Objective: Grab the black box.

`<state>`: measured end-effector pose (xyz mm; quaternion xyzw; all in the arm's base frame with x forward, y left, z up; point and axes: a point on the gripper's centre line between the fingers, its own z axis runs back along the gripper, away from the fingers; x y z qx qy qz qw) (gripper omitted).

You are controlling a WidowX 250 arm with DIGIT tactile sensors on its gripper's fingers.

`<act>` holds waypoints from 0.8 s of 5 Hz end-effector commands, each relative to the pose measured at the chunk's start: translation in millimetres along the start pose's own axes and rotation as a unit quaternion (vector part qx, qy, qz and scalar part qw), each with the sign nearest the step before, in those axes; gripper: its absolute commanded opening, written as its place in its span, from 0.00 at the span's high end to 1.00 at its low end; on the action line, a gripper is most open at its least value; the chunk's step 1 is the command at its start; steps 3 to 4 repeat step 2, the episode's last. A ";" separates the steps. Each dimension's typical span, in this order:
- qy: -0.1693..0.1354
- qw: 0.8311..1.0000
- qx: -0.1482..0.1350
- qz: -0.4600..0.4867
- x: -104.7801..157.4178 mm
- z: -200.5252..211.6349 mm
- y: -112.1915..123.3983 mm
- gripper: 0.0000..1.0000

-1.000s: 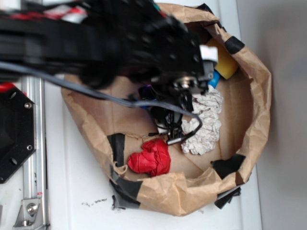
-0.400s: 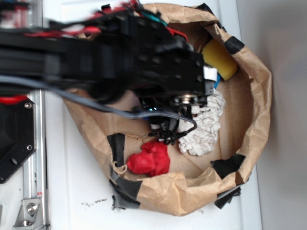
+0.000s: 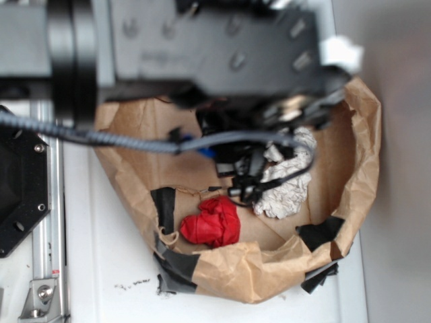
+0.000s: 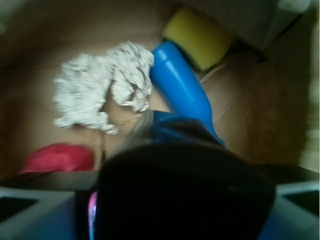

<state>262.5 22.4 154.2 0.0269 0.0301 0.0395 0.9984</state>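
Brown paper forms the crumpled bag that lies open on the white table, with black tape patches on its rim. In the exterior view the robot arm is blurred and very close to the camera, and it covers the upper part of the bag. Below it the gripper hangs with its cables over the middle of the bag, just beside the white crumpled cloth. I cannot tell if its fingers are apart or together, because they are dark and mixed with the cables.

The red cloth lies near the lower rim of the bag, apart from the gripper. A black hexagonal plate is at the left edge, outside the bag.

In the wrist view a large, blurred black box fills the lower centre, directly in front of the camera. Behind it lies the blue bottle, touching the white cloth on its left. A yellow sponge is just above the bottle.
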 end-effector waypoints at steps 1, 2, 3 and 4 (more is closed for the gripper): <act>-0.027 0.999 -0.007 -0.019 -7.3 50.7 3.1 1.00; -0.024 0.999 0.016 -0.032 -18.4 53.2 0.8 1.00; -0.024 0.999 0.016 -0.032 -18.4 53.2 0.8 1.00; -0.024 0.999 0.016 -0.032 -18.4 53.2 0.8 1.00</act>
